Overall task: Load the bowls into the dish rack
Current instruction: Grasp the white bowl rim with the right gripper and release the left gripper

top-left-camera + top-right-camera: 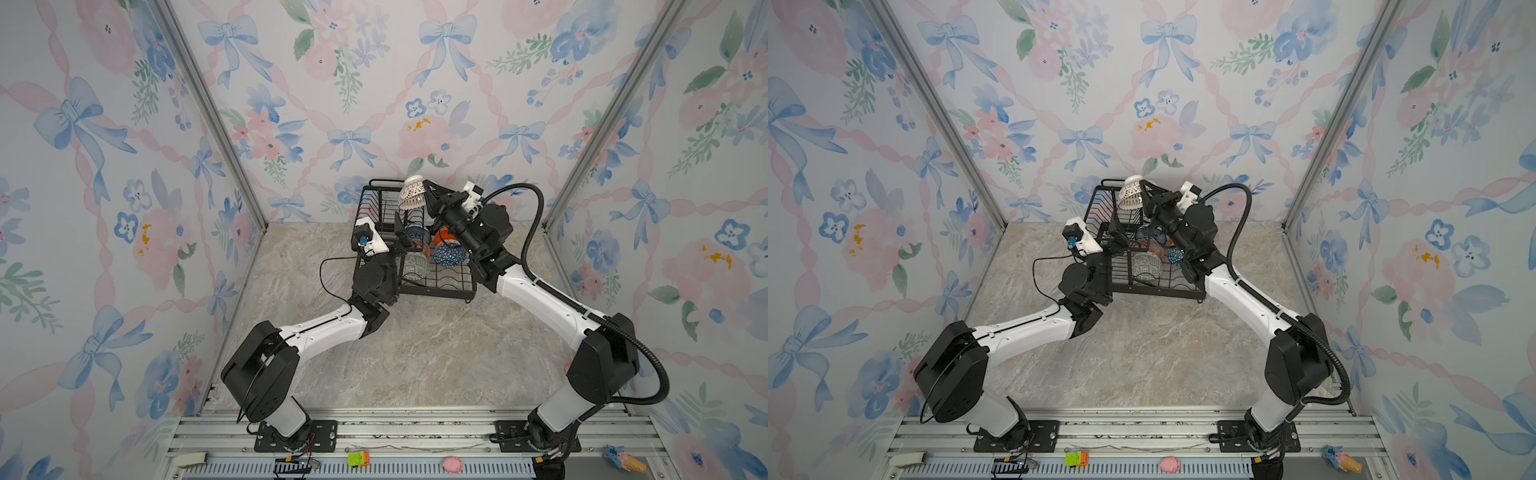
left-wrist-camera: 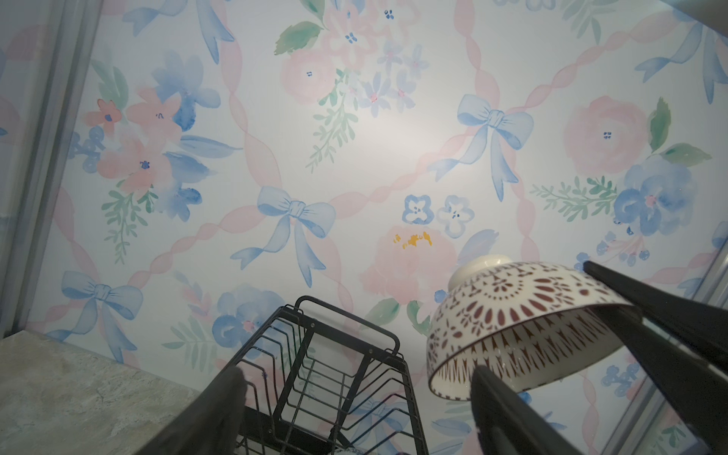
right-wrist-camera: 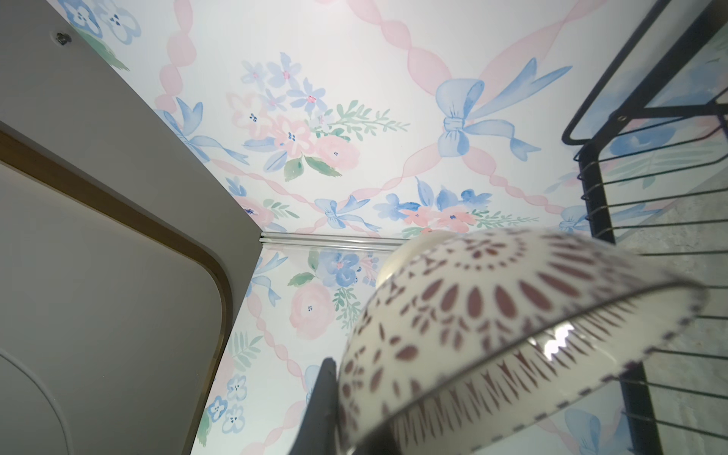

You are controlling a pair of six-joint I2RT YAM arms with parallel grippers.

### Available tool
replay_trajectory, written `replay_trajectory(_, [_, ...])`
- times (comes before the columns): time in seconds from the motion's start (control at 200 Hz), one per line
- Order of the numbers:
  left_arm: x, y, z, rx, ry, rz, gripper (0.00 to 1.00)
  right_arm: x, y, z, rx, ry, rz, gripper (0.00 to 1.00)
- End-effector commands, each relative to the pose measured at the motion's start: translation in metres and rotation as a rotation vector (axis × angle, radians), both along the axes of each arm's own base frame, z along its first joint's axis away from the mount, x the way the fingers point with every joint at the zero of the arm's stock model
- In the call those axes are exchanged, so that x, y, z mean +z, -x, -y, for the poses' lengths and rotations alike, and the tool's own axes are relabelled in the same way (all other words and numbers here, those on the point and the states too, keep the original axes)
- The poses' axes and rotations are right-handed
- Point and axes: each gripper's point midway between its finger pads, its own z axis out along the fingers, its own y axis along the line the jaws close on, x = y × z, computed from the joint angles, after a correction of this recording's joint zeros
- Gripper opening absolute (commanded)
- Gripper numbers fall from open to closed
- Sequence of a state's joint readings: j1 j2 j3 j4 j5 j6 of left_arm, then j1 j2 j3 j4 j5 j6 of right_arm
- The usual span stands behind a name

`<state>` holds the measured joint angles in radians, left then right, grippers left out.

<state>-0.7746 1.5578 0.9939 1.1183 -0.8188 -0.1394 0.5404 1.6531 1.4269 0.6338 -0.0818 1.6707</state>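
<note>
White lattice bowl point(image 1: 411, 192), rim clamped in the right hand point(image 1: 427, 194), hangs mouth-down over the dish rack's point(image 1: 440, 289) 12 o'clock end, presumably to drain; left hand point(image 2: 354, 370) spread, empty.

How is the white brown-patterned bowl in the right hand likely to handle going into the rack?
The glossy white brown-patterned bowl shows a bright glare, so it may slip in the right hand, which pinches only its rim. It looks like rigid ceramic, probably chipping if knocked on the black wire dish rack.
</note>
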Motion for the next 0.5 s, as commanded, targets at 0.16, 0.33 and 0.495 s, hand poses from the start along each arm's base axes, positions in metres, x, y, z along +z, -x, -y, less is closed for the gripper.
replay_trajectory(0.16, [0.001, 0.02, -0.006, -0.034, -0.005, -0.043, 0.98, 0.026, 0.019, 0.06, -0.12, 0.018, 0.14, 0.0])
replay_trajectory(0.33, [0.008, 0.028, 0.009, -0.154, -0.067, -0.047, 0.98, -0.013, 0.02, 0.091, -0.186, 0.091, 0.089, 0.0])
replay_trajectory(0.495, [0.004, 0.031, 0.03, -0.272, -0.117, -0.082, 0.98, -0.057, 0.018, 0.121, -0.236, 0.133, 0.015, 0.0])
